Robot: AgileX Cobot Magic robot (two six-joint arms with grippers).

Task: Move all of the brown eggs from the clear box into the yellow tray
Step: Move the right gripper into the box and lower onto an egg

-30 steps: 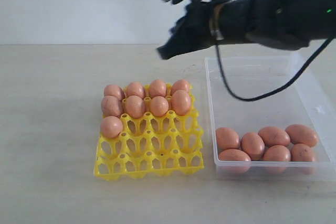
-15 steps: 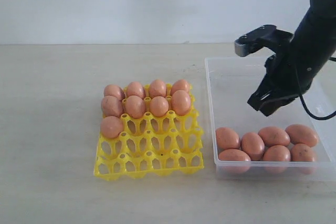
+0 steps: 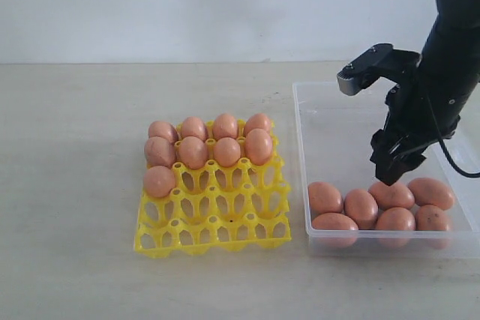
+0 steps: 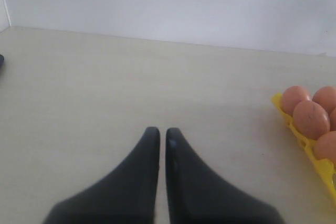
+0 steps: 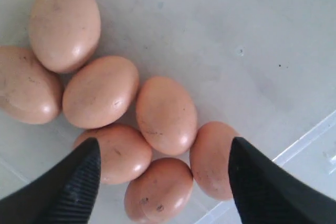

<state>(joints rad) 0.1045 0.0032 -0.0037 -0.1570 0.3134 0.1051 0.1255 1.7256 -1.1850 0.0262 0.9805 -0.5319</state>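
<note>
Sixteen brown eggs (image 3: 193, 153) in all. Nine sit in the one yellow tray (image 3: 214, 243), centre left of the exterior frame: four in the back row, four in the second, one in the third. Seven, it seems, lie in the single clear box (image 3: 337, 140) at lower right, where the right hand (image 3: 391, 174) overlaps one. Two hands, counting the left hand (image 4: 158, 132)

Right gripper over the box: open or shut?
Open. The right gripper has its fingers spread wide above the brown eggs in the clear box, and nothing sits between them.
</note>
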